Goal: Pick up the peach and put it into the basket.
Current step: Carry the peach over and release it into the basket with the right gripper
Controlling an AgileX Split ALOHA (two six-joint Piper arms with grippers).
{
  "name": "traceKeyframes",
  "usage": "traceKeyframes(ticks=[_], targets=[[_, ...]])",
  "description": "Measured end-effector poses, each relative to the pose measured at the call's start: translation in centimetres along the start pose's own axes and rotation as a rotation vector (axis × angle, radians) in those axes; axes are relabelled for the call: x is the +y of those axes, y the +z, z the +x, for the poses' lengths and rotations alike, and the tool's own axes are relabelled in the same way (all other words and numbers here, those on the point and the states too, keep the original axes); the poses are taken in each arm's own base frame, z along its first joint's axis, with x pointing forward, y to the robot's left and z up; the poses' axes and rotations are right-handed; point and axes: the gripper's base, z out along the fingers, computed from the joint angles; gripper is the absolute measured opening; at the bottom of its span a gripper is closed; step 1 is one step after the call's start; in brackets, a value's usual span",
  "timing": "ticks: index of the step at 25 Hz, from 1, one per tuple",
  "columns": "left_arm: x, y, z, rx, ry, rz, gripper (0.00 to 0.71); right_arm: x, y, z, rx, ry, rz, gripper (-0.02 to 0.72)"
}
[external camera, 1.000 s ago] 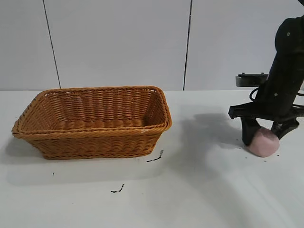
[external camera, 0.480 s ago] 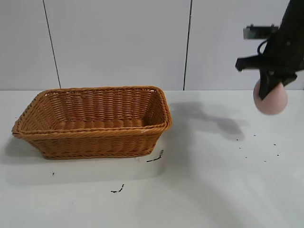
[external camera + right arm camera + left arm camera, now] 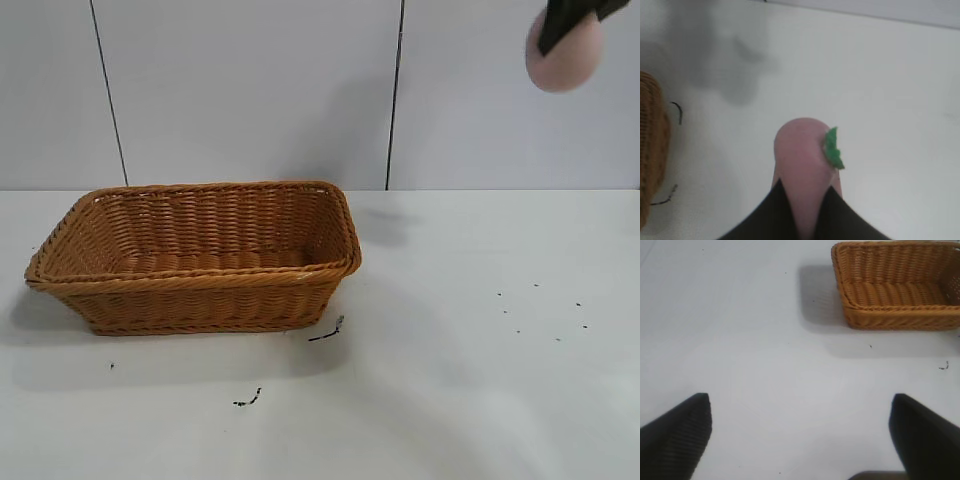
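Up at one o'clock, the right gripper [image 3: 570,12] is clamping the pale pink rounded peach [image 3: 565,52] well above the orange-brown woven wicker basket [image 3: 195,255]; the left gripper [image 3: 800,435] is gaping wide.

Open bench: white bench [image 3: 480,380] bare right of the orange-brown woven wicker basket [image 3: 195,255].
Obstacle: the basket's flaring walls and braided rim.
Basket top: uncovered.
Air path: right tool [image 3: 572,12] carries the pale pink rounded peach [image 3: 563,55] well above rim level.

Both grippers are matte black: the left gripper [image 3: 800,440] shows two broad, finely ribbed fingers [image 3: 675,432]; the right gripper [image 3: 802,215] has smooth tapered ones.
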Motion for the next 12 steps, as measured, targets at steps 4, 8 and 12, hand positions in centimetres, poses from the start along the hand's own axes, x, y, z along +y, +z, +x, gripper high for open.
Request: traceKeyframes(ticks=[4, 8, 12], targets=[[0.0, 0.0, 0.0, 0.000, 0.000, 0.000, 0.693, 6.2, 2.7, 0.0, 0.012, -0.108, -0.079, -0.012], [0.0, 0.0, 0.0, 0.000, 0.000, 0.000, 0.693, 10.4, 6.7, 0.6, 0.020, -0.171, -0.127, -0.012], [0.0, 0.0, 0.0, 0.000, 0.000, 0.000, 0.693, 12.7, 12.3, 2.3, 0.084, -0.205, -0.143, -0.012]])
